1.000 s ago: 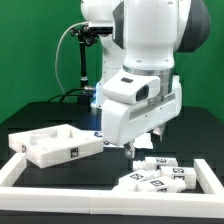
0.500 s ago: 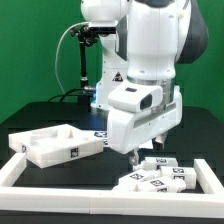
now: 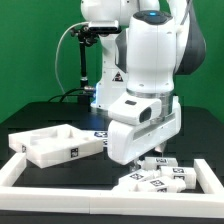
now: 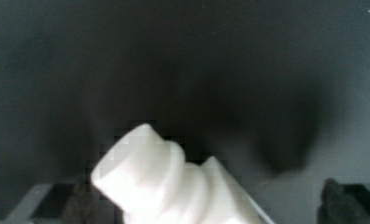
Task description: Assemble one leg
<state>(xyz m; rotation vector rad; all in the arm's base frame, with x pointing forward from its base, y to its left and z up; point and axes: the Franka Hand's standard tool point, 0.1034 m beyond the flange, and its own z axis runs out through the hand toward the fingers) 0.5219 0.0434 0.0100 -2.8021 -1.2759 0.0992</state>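
White on black pretty much everywhere: the worktop (image 3: 60, 110) is black with a white rail (image 3: 60, 178) along its near edge and up the side at the exterior view's left. A pile of white legs (image 3: 160, 178) with marker tags lies by the near edge, toward the corner at the exterior view's right. The Panda arm (image 3: 150, 60) is bent low right over the pile, with the pincer (image 4: 203, 198) down just behind it. The wrist view is super blurry, but the dark fingers (image 4: 351, 195) look spread wide apart, with a white leg (image 4: 164, 175) sitting between them, not clamped. A white tray-shaped part (image 3: 55, 145) lies near the edge at the exterior view's left, apart from the legs.
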